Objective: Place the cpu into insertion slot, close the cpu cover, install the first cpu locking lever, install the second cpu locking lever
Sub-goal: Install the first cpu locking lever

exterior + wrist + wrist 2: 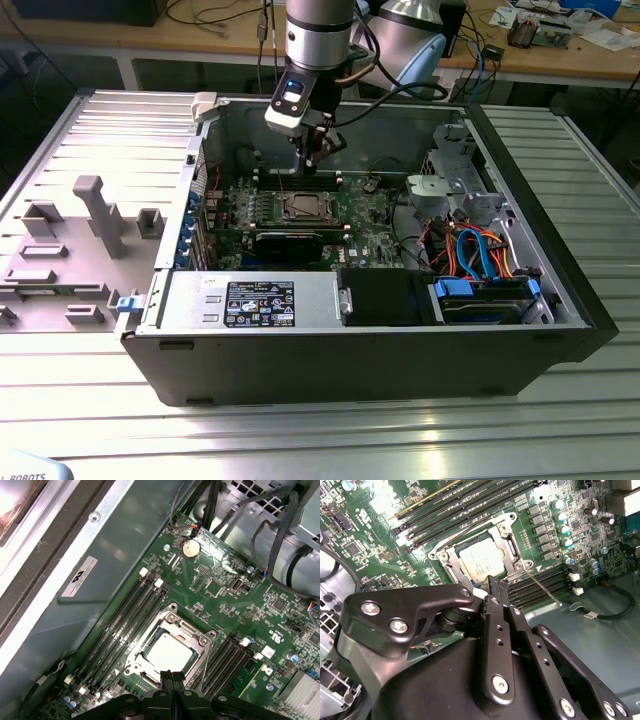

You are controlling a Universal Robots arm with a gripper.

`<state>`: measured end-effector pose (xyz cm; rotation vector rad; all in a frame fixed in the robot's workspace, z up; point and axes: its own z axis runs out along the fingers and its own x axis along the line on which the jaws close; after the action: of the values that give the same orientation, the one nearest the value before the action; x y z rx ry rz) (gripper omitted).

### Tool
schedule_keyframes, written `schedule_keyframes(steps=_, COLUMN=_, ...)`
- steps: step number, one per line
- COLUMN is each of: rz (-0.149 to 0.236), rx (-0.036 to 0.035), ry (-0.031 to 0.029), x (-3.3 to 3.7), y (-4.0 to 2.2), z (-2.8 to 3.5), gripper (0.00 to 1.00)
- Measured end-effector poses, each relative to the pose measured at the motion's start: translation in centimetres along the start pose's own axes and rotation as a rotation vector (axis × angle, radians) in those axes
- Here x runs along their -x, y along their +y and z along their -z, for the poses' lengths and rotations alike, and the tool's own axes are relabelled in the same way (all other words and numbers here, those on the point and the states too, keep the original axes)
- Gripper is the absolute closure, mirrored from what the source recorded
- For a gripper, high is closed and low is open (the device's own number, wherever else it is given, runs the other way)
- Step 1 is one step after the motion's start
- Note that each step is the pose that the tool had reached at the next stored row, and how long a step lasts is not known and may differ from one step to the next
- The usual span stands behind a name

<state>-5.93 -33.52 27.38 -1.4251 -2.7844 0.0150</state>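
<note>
1. The cpu [481,562] lay flat in the insertion slot [131,666], its dull silver top showing through the window of the cpu cover [509,544]. Placing it looked done.
2. The cpu cover appeared to lie down over the chip, framing it on all sides in both wrist views, so closing it also looked done. Whether it was pressed fully home I could not tell.
3. One thin locking lever [540,586] stuck out from the socket's corner across the green board, away from the frame. I judged it not yet latched. The other lever I could not pick out from the frame's edge, so both lever steps seemed left to do.
4. The hand [497,581] hovered just above the board by the socket's edge, near the root of that free lever. Its fingers were pressed together with nothing between them.
5. In the exterior view the hand [312,155] hung inside the open computer case [350,370], over the motherboard and close to the case's far wall.
6. Memory slots [120,625] ran along two sides of the socket, and a row of capacitors [560,517] stood nearby, leaving little room for a sweep.
7. Blue and orange cables [480,250] were bundled toward the exterior view's right, well apart from the socket. A long black card [290,240] sat nearer the camera.
8. The case rested on a slatted metal bench [300,440].
</note>
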Motion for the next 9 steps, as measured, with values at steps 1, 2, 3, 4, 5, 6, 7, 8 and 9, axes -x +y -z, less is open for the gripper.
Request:
schedule_keyframes(steps=1, rz=0.004, rx=0.0, ry=0.0, x=0.0, y=0.0, z=0.0, gripper=0.89)
schedule_keyframes(steps=2, rz=0.009, rx=0.0, ry=-0.0001, x=0.0, y=0.0, z=0.0, gripper=0.89)
schedule_keyframes(steps=3, rz=0.014, rx=-0.0001, ry=-0.0002, x=0.0, y=0.0, z=0.0, gripper=0.89)
schedule_keyframes(steps=4, rz=0.022, rx=-0.0001, ry=-0.0003, x=0.0, y=0.0, z=0.0, gripper=0.89)
schedule_keyframes(steps=5, rz=0.029, rx=-0.0001, ry=-0.0004, x=-0.01, y=-0.01, z=0.0, gripper=0.89)
schedule_keyframes(steps=6, rz=0.035, rx=-0.0002, ry=-0.0005, x=-0.01, y=-0.01, z=0.0, gripper=0.89)
schedule_keyframes(steps=7, rz=0.041, rx=-0.0003, ry=-0.0006, x=-0.01, y=-0.01, z=0.0, gripper=0.89)
schedule_keyframes(steps=8, rz=0.048, rx=-0.0003, ry=-0.0007, x=-0.01, y=-0.01, z=0.0, gripper=0.89)
schedule_keyframes(steps=9, rz=0.054, rx=-0.0003, ry=-0.0008, x=-0.01, y=-0.01, z=0.0, gripper=0.89)
